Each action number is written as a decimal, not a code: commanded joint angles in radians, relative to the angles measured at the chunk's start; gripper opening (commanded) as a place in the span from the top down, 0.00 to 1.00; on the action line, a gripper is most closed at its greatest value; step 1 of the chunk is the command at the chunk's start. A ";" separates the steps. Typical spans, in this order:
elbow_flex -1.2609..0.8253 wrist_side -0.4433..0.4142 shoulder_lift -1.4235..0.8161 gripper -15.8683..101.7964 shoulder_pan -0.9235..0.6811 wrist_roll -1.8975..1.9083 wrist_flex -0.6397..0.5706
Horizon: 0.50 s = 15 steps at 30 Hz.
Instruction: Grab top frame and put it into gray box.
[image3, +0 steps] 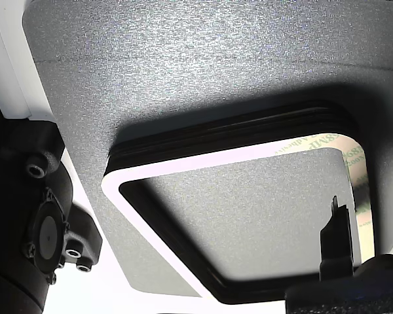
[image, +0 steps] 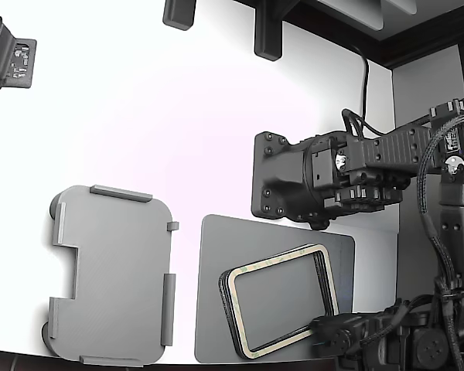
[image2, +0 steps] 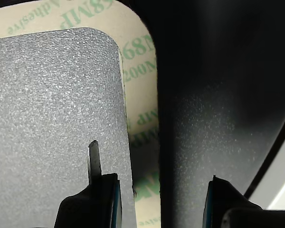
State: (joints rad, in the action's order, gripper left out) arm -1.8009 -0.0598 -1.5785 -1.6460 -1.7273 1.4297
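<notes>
**Top frame on the stack, open gripper straddling one side**

Top frame (image: 282,301) lies uppermost on a small stack of like frames in the exterior view, resting on a dark gray mat (image: 216,294) toward that view's right. The gray box (image: 112,274) sits flat on the white table (image: 178,116) at the exterior view's left, well apart from the stack and holding nothing. One black arm (image: 325,182) hangs over the mat's far edge – a second black arm comes in at the frame's near corner, its gripper (image: 322,327) low beside it.

Wrist view: the gripper (image2: 161,199) stands open, one finger (image2: 92,199) over the textured mat inside the ring's open centre, the other outside in shadow. Between them runs the frame's cream side (image2: 142,109), printed with green lettering.

Other view: the stacked black edges (image3: 236,127) show as several layers under the cream face (image3: 203,160) – the finger tips (image3: 337,239) sit at the frame's right-hand side in that view, just above the mat; whether they touch the frame cannot be told
</notes>
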 commanded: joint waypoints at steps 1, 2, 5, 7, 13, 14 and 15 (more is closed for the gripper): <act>0.025 0.005 -0.015 0.28 0.011 0.003 -0.003; 0.026 0.006 -0.014 0.28 0.011 0.003 -0.002; 0.026 0.006 -0.014 0.31 0.011 0.009 0.009; 0.026 0.005 -0.015 0.33 0.011 0.011 0.012; 0.026 0.000 -0.018 0.43 0.011 0.014 0.012; 0.026 0.000 -0.020 0.43 0.011 0.014 0.012; 0.026 0.000 -0.023 0.44 0.011 0.014 0.012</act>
State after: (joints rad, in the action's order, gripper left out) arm -1.8009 -0.0583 -1.5754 -1.6460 -1.7150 1.4419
